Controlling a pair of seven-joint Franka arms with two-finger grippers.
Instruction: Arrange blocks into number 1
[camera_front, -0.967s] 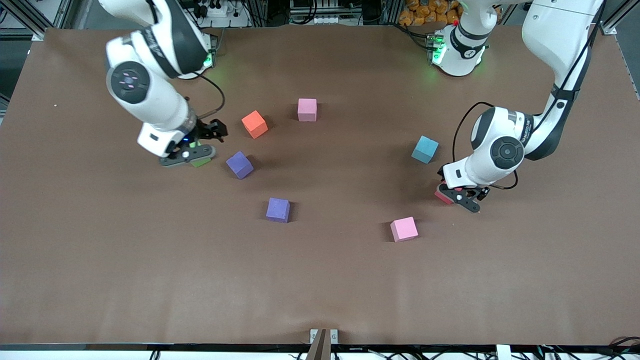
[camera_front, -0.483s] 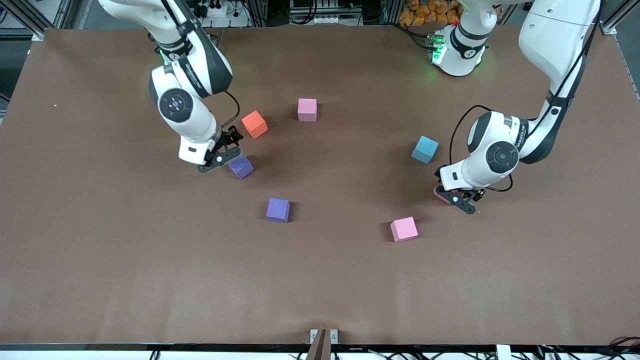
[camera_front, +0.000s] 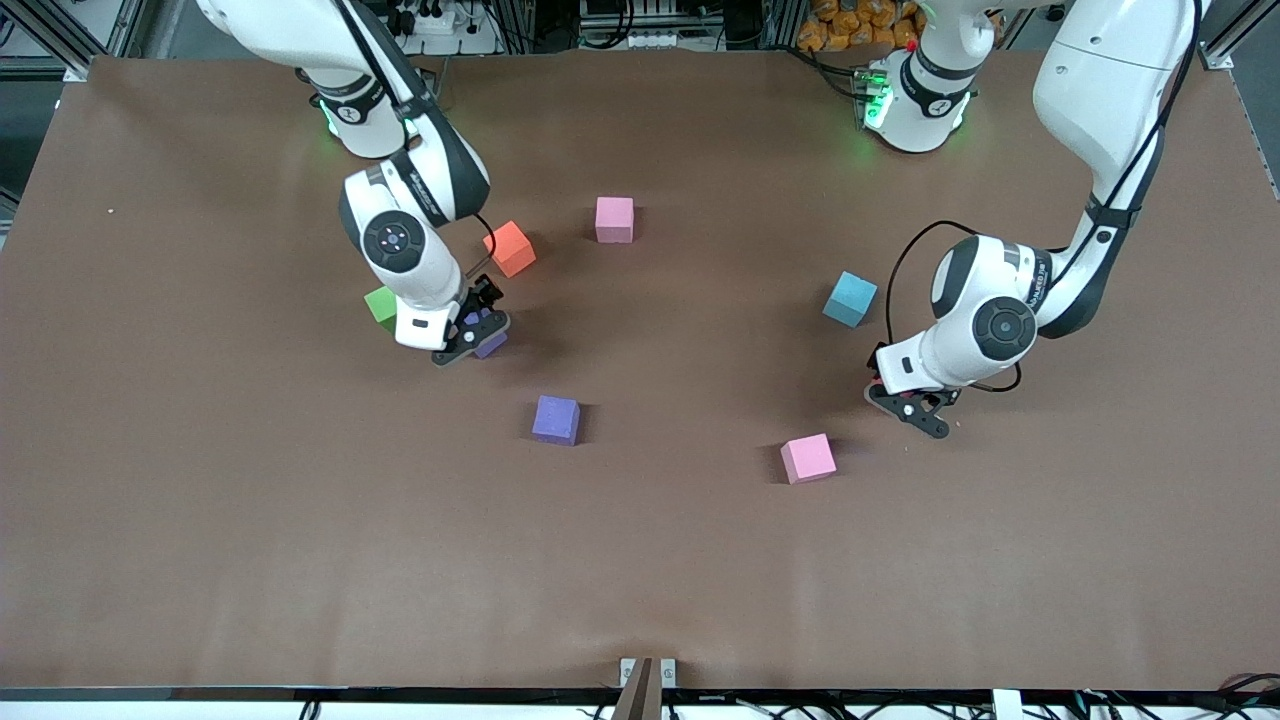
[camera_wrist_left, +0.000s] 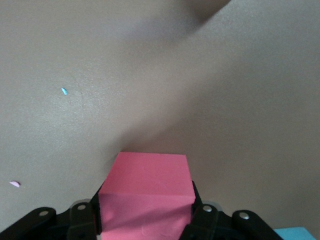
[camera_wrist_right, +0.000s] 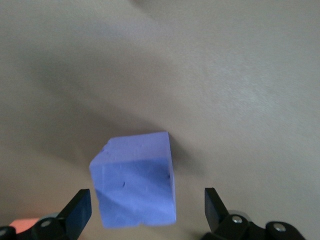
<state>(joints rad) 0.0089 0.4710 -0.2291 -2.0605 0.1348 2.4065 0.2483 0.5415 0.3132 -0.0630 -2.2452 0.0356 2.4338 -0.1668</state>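
Note:
My left gripper (camera_front: 912, 404) is shut on the red block (camera_wrist_left: 147, 197), low at the table toward the left arm's end; the left gripper (camera_wrist_left: 145, 219) presses both its sides, and the front view hides this block under the hand. My right gripper (camera_front: 470, 336) stands open around one purple block (camera_front: 491, 346). In the right wrist view the purple block (camera_wrist_right: 135, 182) sits between the right gripper (camera_wrist_right: 145, 200) fingers with gaps on both sides. A second purple block (camera_front: 555, 420) lies nearer the camera. One pink block (camera_front: 614, 219) lies near the bases, another pink block (camera_front: 807, 458) near my left gripper.
An orange cube (camera_front: 509, 248) lies close to my right gripper, toward the bases. A green cube (camera_front: 381, 304) sits beside the right hand. A light blue cube (camera_front: 850, 299) rests near the left arm's wrist. The brown table (camera_front: 640, 560) stretches wide toward the camera.
My right arm swung from over the green cube to the purple block, uncovering the green cube. My left gripper shifted slightly toward the table's middle, now covering the red block.

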